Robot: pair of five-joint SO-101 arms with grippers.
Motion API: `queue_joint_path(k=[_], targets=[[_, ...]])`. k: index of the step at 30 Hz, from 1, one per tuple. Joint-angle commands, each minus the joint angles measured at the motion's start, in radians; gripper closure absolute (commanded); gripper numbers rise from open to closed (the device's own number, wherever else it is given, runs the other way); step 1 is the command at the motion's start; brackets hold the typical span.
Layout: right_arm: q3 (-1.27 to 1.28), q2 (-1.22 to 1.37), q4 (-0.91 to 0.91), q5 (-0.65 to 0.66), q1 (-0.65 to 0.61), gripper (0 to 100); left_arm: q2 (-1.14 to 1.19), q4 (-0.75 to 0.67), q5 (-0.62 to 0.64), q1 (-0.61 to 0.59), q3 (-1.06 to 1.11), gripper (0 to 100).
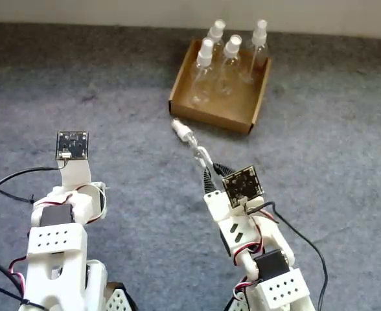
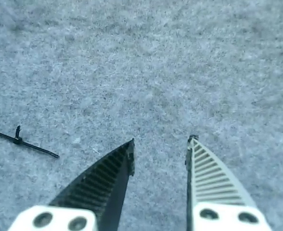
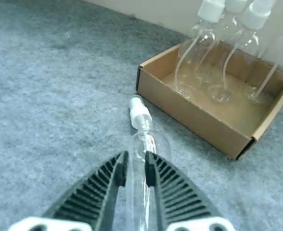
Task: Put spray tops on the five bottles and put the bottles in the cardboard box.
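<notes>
Four bottles [image 1: 226,65] with spray tops stand in the cardboard box [image 1: 210,116] near the table's [image 1: 80,78] far edge, while the fifth bottle [image 3: 148,144], already capped, lies just outside the box's near wall, pinched by the right gripper [image 3: 136,156]; the left gripper [image 2: 160,147] hangs spread, so apparently one placement remains.

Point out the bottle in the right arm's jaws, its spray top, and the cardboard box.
bottle [image 3: 149,143]: right wrist view, on its clear shoulder.
spray top [image 3: 139,113]: right wrist view, on the white collar.
cardboard box [image 1: 210,115]: high view, on the near wall.
</notes>
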Motion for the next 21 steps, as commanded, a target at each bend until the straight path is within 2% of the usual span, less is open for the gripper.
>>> queue_joint_path(k=[1,6,10,17,21], targets=[[0.162,-0.015,-0.001,-0.043,0.021,94.5,-0.013,-0.008,-0.006,0.016,-0.015,83],[0.028,-0.004,0.085,0.006,0.073,90.0,-0.013,-0.008,-0.006,0.018,-0.013,83],[-0.156,0.079,0.214,0.009,0.035,90.0,-0.013,-0.008,-0.006,0.022,-0.012,83],[-0.585,0.641,0.248,0.012,-0.018,89.5,-0.010,-0.008,-0.006,0.022,-0.005,83],[-0.843,0.957,0.335,0.100,-0.021,80.6,-0.013,-0.012,-0.006,0.022,0.016,83]])
